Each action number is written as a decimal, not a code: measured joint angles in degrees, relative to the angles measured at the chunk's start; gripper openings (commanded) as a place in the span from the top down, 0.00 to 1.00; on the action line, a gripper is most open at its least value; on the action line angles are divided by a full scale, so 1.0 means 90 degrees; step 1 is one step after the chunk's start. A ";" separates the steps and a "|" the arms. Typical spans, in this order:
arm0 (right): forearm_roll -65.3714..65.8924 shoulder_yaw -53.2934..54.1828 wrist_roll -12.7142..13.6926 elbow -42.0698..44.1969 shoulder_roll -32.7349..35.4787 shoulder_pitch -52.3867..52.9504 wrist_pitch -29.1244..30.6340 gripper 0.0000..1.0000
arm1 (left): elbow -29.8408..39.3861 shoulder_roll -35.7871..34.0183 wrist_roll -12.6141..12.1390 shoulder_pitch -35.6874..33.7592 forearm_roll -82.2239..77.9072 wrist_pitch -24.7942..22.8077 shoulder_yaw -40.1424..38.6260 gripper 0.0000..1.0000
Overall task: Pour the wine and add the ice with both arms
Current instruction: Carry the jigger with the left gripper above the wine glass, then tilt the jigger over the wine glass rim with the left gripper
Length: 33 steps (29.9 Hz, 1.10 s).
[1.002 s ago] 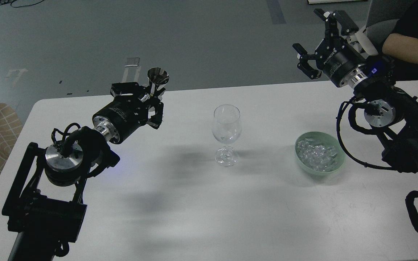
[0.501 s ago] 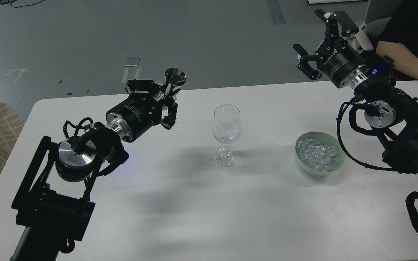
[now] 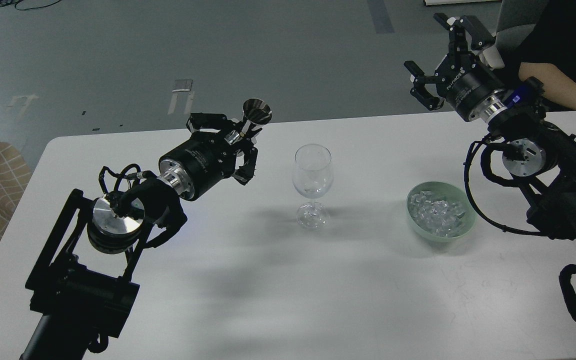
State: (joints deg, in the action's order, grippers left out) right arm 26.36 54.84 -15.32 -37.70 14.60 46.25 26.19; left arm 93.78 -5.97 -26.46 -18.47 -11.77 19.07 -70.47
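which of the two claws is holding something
The left claw: it grips a small metal cup by its stem, left of the wine glass. The right claw is spread open and empty, raised beyond the bowl of ice.

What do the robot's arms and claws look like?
Both arms are black with shiny silver joint discs and looped black cables. The left gripper and the right gripper are black claws on round black bodies with a silver ring. The right one shows white lettering and a small blue light.
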 measured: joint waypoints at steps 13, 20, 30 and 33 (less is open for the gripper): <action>-0.0005 0.0004 -0.0007 -0.0036 -0.0001 -0.0037 0.0000 0.00 | -0.0003 0.0098 -0.0009 -0.0137 -0.0263 0.0009 0.0070 0.96; -0.0008 0.0018 -0.0007 -0.0046 -0.0001 -0.0044 0.0000 0.00 | -0.0044 0.0111 0.0000 -0.0257 -0.0445 0.0117 0.0537 0.96; -0.0008 0.0031 -0.0007 -0.0057 -0.0001 -0.0074 0.0000 0.00 | -0.0080 0.0109 0.0023 -0.0333 -0.0485 0.0166 0.0652 0.95; -0.0008 0.0038 -0.0007 -0.0073 -0.0001 -0.0079 0.0000 0.00 | -0.0096 0.0091 0.0035 -0.0346 -0.0489 0.0167 0.0658 0.95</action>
State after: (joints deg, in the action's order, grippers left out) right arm 26.28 55.18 -15.38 -38.36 14.59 45.54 26.19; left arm 92.92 -5.15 -26.15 -21.58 -16.17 20.56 -64.54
